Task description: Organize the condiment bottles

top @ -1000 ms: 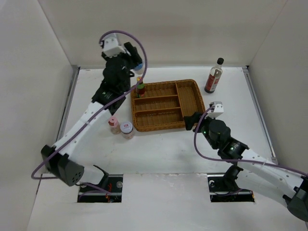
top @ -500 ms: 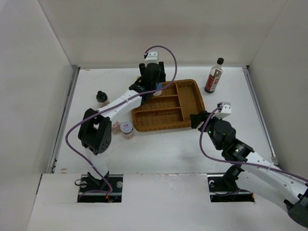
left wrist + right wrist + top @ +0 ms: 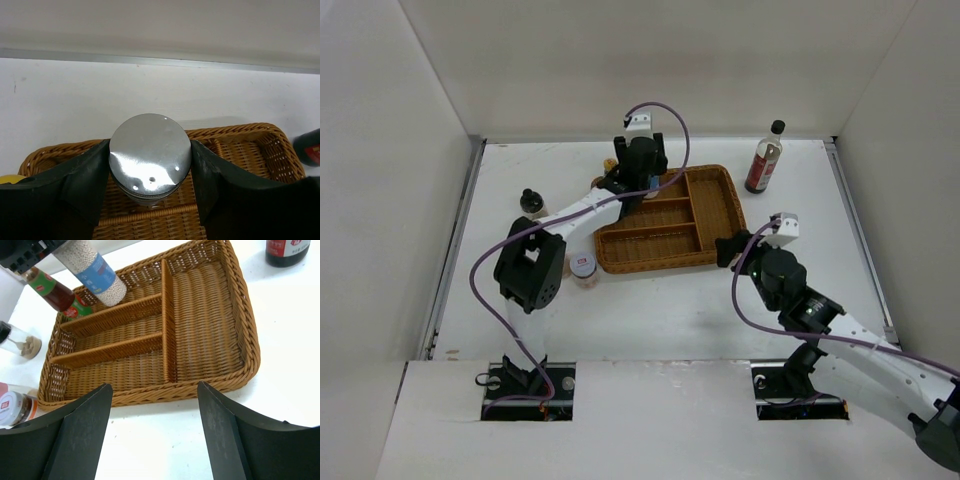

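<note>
My left gripper (image 3: 150,148) is shut on the silver-lidded jar (image 3: 150,156), which has pale grains and a blue label (image 3: 95,270). It holds the jar tilted over the back-left part of the brown wicker tray (image 3: 732,205). My right gripper (image 3: 154,387) is open and empty, just off the tray's near-right rim (image 3: 250,340). The tall dark-sauce bottle (image 3: 765,157) stands at the back right. The yellow-capped red-sauce bottle (image 3: 54,291) is at the tray's back-left corner. The black-capped jar (image 3: 530,202) and the white-lidded jar (image 3: 583,268) stand left of the tray. The pink-lidded jar is mostly hidden by the left arm.
The tray has three long compartments on the left and one wide one on the right (image 3: 200,315), all without bottles except the back-left one, which holds the red-sauce bottle. The left arm's elbow (image 3: 528,275) hangs over the table left of the tray. White walls enclose the table on three sides.
My left arm swung from the back left to over the tray's back-left part, carrying the silver-lidded jar, and uncovered the black-capped jar. My right gripper shifted slightly right.
</note>
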You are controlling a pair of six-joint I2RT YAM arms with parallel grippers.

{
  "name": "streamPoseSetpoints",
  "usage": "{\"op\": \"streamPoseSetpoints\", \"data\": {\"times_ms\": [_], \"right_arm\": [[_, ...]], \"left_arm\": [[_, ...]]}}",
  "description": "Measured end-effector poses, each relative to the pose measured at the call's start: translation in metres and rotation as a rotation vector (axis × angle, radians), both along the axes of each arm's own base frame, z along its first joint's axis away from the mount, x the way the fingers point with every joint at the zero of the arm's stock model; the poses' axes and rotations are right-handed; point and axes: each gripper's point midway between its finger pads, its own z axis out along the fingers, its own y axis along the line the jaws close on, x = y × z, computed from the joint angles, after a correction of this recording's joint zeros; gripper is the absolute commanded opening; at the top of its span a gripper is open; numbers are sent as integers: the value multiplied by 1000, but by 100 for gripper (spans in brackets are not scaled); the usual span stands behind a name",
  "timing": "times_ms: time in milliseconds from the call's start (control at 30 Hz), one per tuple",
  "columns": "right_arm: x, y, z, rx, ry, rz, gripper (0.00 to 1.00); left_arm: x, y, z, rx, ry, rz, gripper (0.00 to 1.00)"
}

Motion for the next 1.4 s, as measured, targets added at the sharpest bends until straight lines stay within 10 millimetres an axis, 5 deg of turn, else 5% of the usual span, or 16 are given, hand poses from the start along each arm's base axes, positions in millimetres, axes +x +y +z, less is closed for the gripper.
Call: {"op": "streamPoseSetpoints", "data": {"times_ms": [300,433,733,867,1000,1067,1167,1233,1300,1400], "right_arm": [[1,0,-3,-4,8,-2,75],[1,0,-3,-4,8,-2,76],[-1,-1,-2,-5,9,-2,76],[-3,-3,1,1,2,-2,76],[-5,-5,8,18,-16,-2,76],[-6,-5,10,31,-21,-3,64],[-5,-1,10,47,-18,2,35],[-5,7,7,56,-10,23,27],[-6,19,1,56,4,60,29],[-8,37,-11,42,29,118,49]], "left_arm": [[-7,14,-47,45,49,34,46],[-4,14,-44,32,27,42,66],[-7,0,-30,-4,-17,16,83],[-18,-10,-8,-22,-38,-19,82],[-42,-19,42,-75,-96,-72,80],[-62,-13,67,-112,-129,-92,79],[-101,15,93,-170,-160,-98,76],[-123,49,99,-205,-166,-59,73],[-138,94,92,-216,-155,23,70],[-151,166,65,-190,-103,198,62]]}}
